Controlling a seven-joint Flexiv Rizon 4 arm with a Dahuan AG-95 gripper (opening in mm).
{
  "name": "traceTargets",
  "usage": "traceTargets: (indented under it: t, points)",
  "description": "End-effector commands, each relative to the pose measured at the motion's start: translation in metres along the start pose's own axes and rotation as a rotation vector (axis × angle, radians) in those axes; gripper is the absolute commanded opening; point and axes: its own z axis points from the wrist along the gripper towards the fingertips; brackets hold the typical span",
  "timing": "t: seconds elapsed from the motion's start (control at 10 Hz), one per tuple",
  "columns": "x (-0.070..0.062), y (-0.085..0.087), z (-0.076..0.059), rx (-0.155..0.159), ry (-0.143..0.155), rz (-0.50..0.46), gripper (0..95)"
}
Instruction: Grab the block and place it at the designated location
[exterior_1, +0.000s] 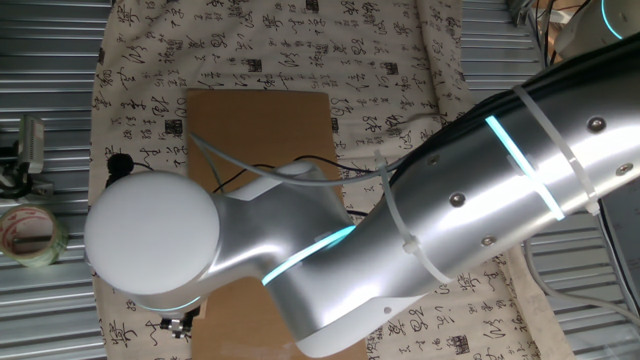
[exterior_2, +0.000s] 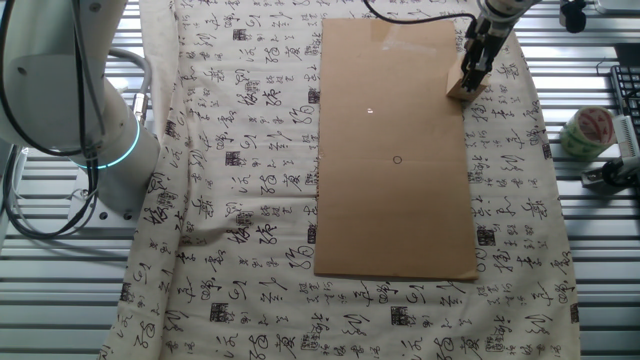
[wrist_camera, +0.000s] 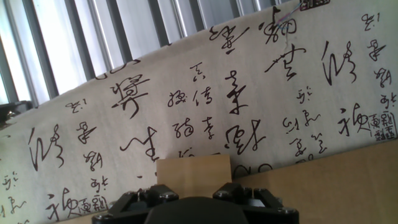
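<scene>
The block, a small pale tan wooden cube, is at the far right edge of the brown cardboard sheet. My gripper comes down on it from above, its fingers tight on both sides. In the hand view the block fills the gap between the fingers of my gripper and lines up with them, slightly tilted to the table. The designated location, a tiny black ring, is drawn near the sheet's middle, well apart from the block. In the one fixed view my arm hides the block and the ring.
A patterned cloth with black calligraphy covers the table under the sheet. A clear tape roll lies right of the cloth; it also shows in the one fixed view. The arm's base stands at the left.
</scene>
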Motion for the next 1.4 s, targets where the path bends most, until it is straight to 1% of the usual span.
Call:
traceTargets:
  t: [0.1, 0.5, 0.6, 0.8, 1.0, 1.3, 1.4]
  points:
    - [0.000, 0.000, 0.000, 0.002, 0.000, 0.005, 0.0]
    - [0.000, 0.000, 0.000, 0.005, -0.002, 0.007, 0.0]
    - [0.000, 0.000, 0.000, 0.007, -0.006, 0.009, 0.0]
    - [0.000, 0.000, -0.001, 0.015, -0.027, 0.008, 0.0]
    - [0.001, 0.001, -0.004, 0.010, -0.028, 0.013, 0.0]
    - [0.001, 0.002, -0.011, 0.006, -0.061, 0.012, 0.0]
    - [0.002, 0.003, -0.013, 0.008, -0.087, 0.012, 0.0]
